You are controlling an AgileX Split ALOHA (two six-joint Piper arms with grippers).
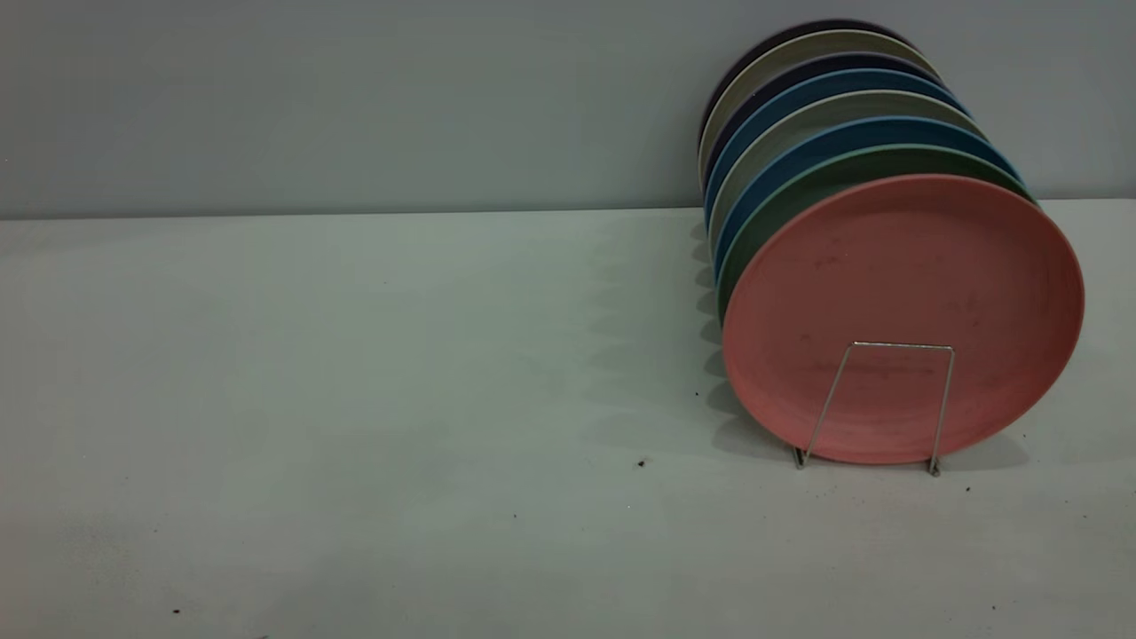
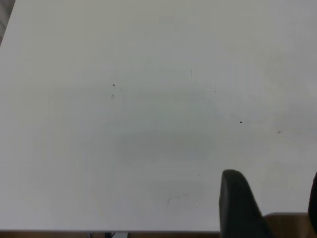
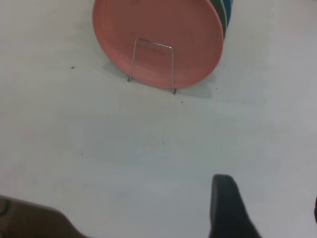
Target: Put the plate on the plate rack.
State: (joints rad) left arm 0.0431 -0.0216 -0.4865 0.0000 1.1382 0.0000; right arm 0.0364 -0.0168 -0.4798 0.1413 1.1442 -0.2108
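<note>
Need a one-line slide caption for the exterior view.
Round salmon-pink matte plate stands upright at the front of the thin silver wire plate rack, ahead of green, blue and grey plates; no arms visible.

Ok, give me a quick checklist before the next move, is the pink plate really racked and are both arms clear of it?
1. Plate standing on edge behind the plate rack front loop: ok.
2. Plate upright, frontmost of the row of plates: ok.
3. Plate's lower edge seated in the wires: cannot tell.
4. Right claw away from the plate, empty, fingers apart: ok.
5. Left claw over bare table, empty, fingers apart: ok.
</note>
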